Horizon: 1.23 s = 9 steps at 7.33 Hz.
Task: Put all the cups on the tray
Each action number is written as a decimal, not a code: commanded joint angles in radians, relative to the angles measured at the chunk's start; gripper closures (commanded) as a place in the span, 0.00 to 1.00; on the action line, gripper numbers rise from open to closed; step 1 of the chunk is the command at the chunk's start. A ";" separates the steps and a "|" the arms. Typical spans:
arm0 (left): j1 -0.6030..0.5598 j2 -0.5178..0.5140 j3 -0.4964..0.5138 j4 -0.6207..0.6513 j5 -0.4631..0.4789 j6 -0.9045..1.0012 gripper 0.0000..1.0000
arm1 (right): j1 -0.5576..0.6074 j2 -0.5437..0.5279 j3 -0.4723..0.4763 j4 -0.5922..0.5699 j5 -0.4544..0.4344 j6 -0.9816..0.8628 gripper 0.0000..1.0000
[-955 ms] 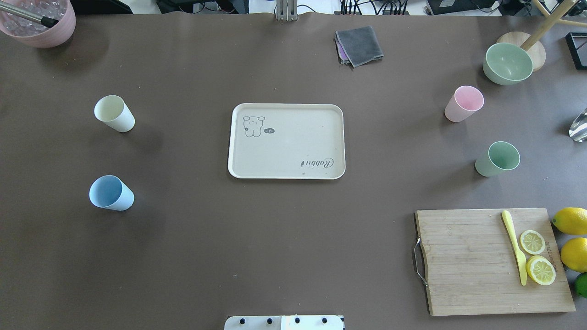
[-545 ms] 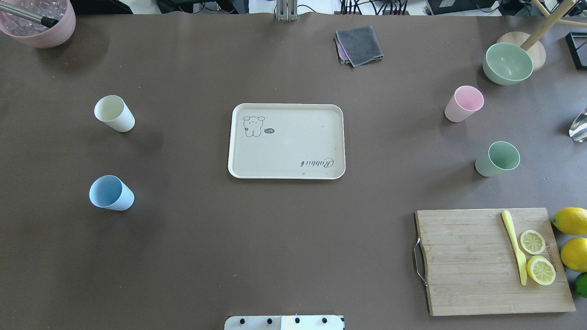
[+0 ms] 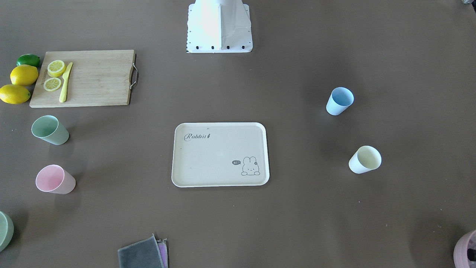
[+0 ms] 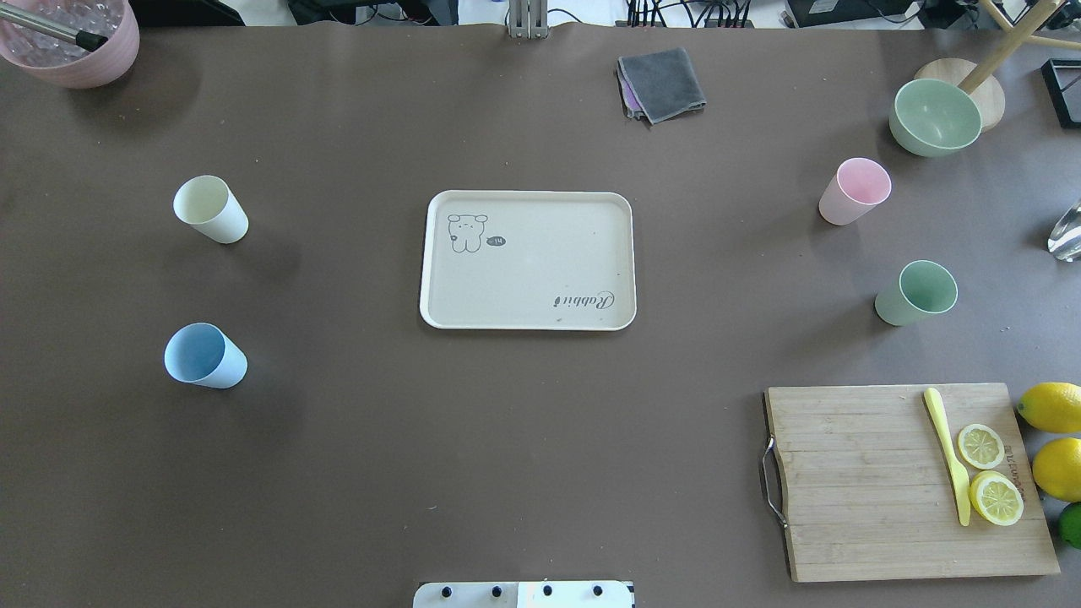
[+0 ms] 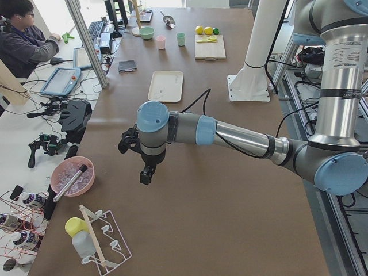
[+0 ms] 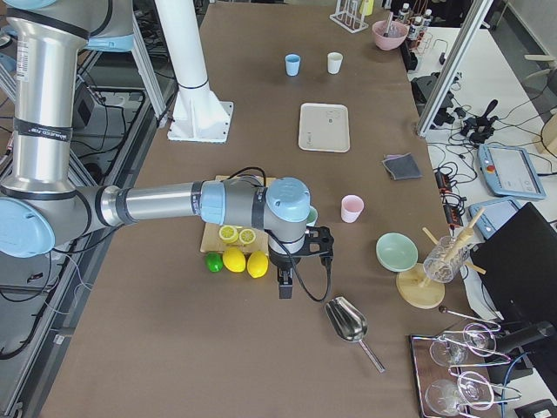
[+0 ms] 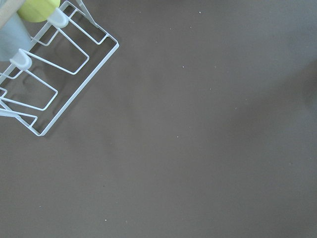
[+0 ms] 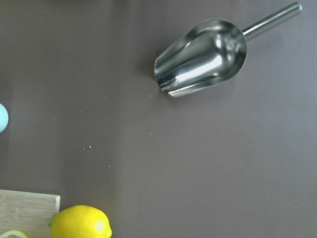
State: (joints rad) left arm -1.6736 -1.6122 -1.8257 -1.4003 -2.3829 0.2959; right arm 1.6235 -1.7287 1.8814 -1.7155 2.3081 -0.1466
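Observation:
The cream tray (image 4: 540, 270) with the "Rabbit" lettering lies bare at the table's middle. The pale yellow cup (image 4: 211, 209) and the light blue cup (image 4: 205, 356) stand upright to its left. The pink cup (image 4: 854, 192) and the mint green cup (image 4: 916, 293) stand upright to its right. My left gripper (image 5: 145, 178) hangs over bare table at the left end, far from the cups. My right gripper (image 6: 284, 287) hangs at the right end, beside the lemons. I cannot tell whether either is open or shut.
A wooden cutting board (image 4: 878, 481) with lemon slices and a yellow knife lies front right, with lemons (image 4: 1051, 407) beside it. A green bowl (image 4: 935, 116), a grey cloth (image 4: 661, 83) and a mauve pot (image 4: 72, 42) stand at the back. A metal scoop (image 8: 203, 58) and a wire rack (image 7: 44, 74) lie under the wrists.

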 commanded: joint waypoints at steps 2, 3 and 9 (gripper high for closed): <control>0.000 -0.119 0.061 -0.120 -0.001 -0.006 0.01 | 0.002 0.004 -0.024 0.244 0.060 0.027 0.00; 0.003 -0.106 0.069 -0.138 -0.001 0.000 0.01 | 0.006 -0.011 -0.016 0.270 0.065 0.072 0.00; 0.226 -0.170 0.204 -0.387 -0.090 -0.435 0.01 | -0.262 0.220 -0.077 0.435 0.018 0.666 0.00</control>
State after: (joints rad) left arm -1.5318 -1.7532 -1.6901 -1.6632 -2.4765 0.0530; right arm 1.4663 -1.5985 1.8156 -1.2738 2.3595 0.3589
